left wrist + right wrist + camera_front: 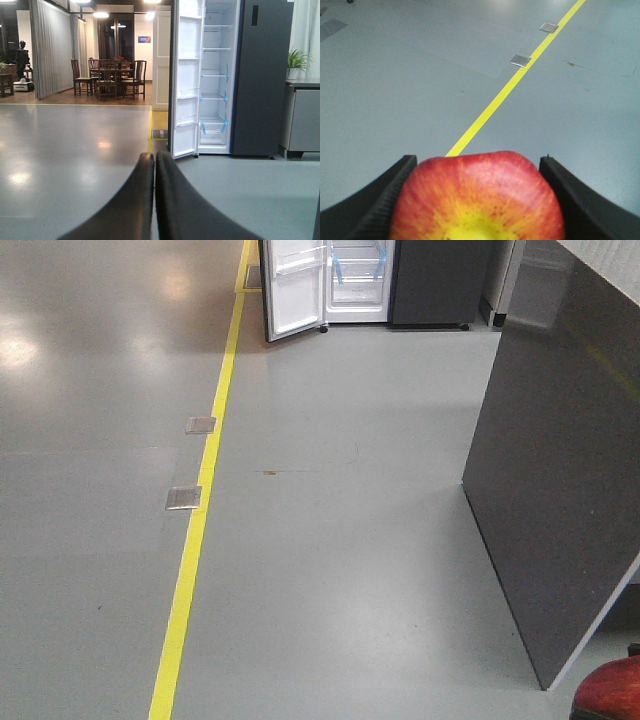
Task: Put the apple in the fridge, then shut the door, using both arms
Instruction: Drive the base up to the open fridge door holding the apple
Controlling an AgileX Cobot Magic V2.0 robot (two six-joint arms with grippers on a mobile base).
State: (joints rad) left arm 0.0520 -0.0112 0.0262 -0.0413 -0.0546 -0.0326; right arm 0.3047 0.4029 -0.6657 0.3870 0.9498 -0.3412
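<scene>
The front view shows a smooth, glossy grey floor (350, 570) crossed by one yellow line (205, 490), with two small square metal floor plates (184, 497) lying against its left side. At the far end stands one fridge (430, 280), a dark, flat-sided box, and its left door (295, 290) is swung open, showing the white lining. One flat dark grey panel (560, 470) rises at the right. From the left wrist, the left tool (153, 157) is two curved matt black fingers pressed together, holding nothing and pointing at the open fridge, which is well away. The white interior holds thin glass shelves (217, 49) marked with several blue tape strips (226, 72), and clear plastic bins (186, 120) line the inside of the door. Behind are wooden chairs (135, 77) and, to the right, one leafy plant (299, 57) on a grey cabinet (302, 120). From the right wrist, the right tool (478, 159) pinches the one apple (477, 200) between two angular black fingers (380, 200), one at each flank. The apple's skin is glossy red, streaking to speckled yellow near the bottom of the picture. It hangs above the bare floor, with the yellow line and two plates beyond; the fridge is out of this view.
</scene>
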